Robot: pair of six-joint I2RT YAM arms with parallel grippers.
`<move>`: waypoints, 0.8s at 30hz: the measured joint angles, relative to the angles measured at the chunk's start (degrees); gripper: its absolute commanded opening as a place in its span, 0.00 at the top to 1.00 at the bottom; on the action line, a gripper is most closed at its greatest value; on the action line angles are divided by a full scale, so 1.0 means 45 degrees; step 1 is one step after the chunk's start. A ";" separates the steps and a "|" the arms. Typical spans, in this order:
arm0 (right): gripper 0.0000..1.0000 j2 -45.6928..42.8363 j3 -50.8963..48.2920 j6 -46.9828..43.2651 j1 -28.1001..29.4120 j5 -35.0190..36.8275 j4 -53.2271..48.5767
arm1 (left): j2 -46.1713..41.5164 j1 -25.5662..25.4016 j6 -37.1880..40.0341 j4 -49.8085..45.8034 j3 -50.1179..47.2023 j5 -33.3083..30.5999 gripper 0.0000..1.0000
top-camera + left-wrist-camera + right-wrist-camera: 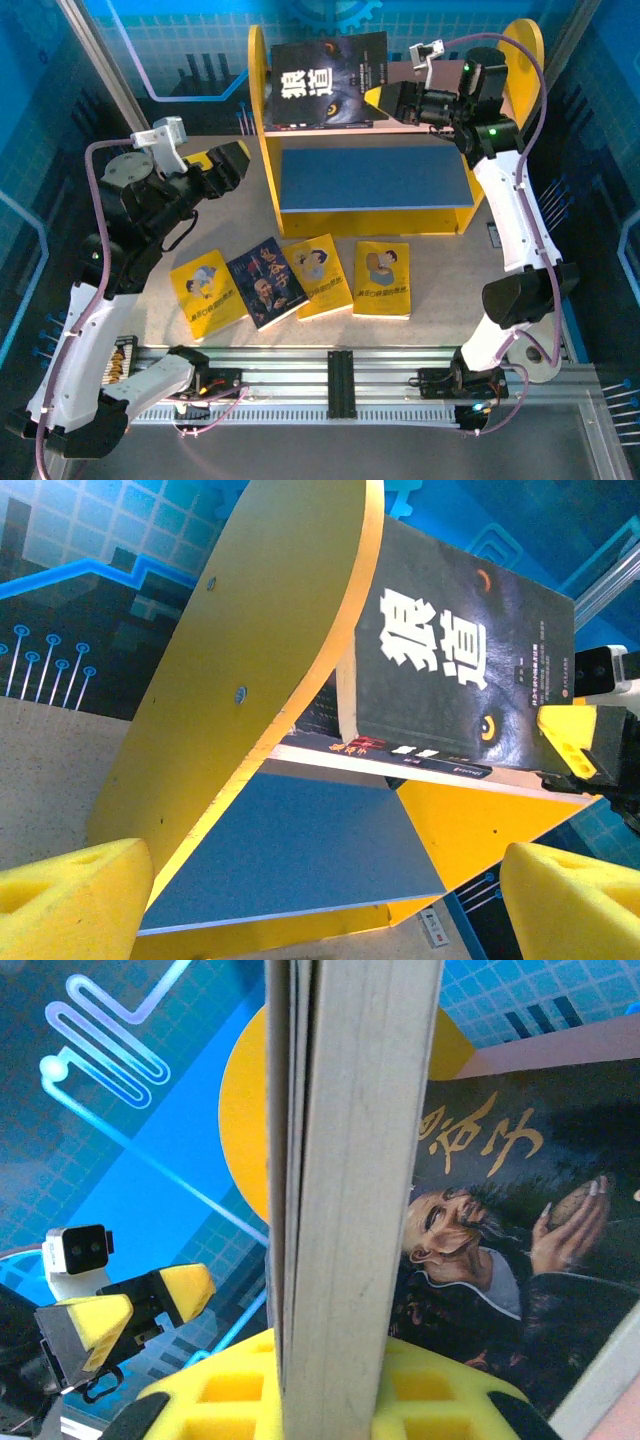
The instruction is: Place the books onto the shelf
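my right gripper (382, 100) is clamped on the dark book (325, 85), upright on the shelf (375, 178) top board; my left gripper (241, 162) hangs released beside the yellow side panel.

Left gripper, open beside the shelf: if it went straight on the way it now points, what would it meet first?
Most likely the shelf's left yellow side panel. The left gripper points at its rounded front edge, and the panel sits in line between the open jaws. How much gap is left is hard to judge.
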 measured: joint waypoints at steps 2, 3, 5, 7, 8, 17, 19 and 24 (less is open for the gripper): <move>1.00 0.0058 0.0121 -0.0102 0.0117 0.0112 -0.0131 | 0.0000 0.0000 0.0000 -0.0068 -0.0015 0.0005 0.09; 1.00 0.0087 0.0180 -0.0141 0.0165 0.0131 -0.0170 | 0.0000 0.0000 0.0000 -0.0107 -0.0019 0.0005 0.09; 1.00 0.0180 0.0287 -0.0194 0.0243 0.0165 -0.0223 | 0.0000 0.0000 0.0000 -0.0151 -0.0024 0.0005 0.09; 1.00 0.0277 0.0374 -0.0199 0.0277 0.0214 -0.0233 | -0.0010 0.0000 0.0000 -0.0194 -0.0034 0.0000 0.09; 1.00 0.0311 0.0379 -0.0209 0.0287 0.0228 -0.0228 | -0.0029 0.0000 0.0005 -0.0189 -0.0068 0.0000 0.09; 1.00 0.0685 0.0607 -0.0233 0.0345 0.0364 -0.0301 | -0.0160 0.0000 0.0005 -0.0301 -0.0170 -0.0039 0.09; 1.00 0.0690 0.0631 -0.0233 0.0355 0.0379 -0.0311 | -0.0180 0.0000 0.0005 -0.0301 -0.0170 -0.0044 0.08; 1.00 0.0699 0.0631 -0.0233 0.0389 0.0457 -0.0316 | -0.0189 0.0000 0.0005 -0.0306 -0.0170 -0.0126 0.08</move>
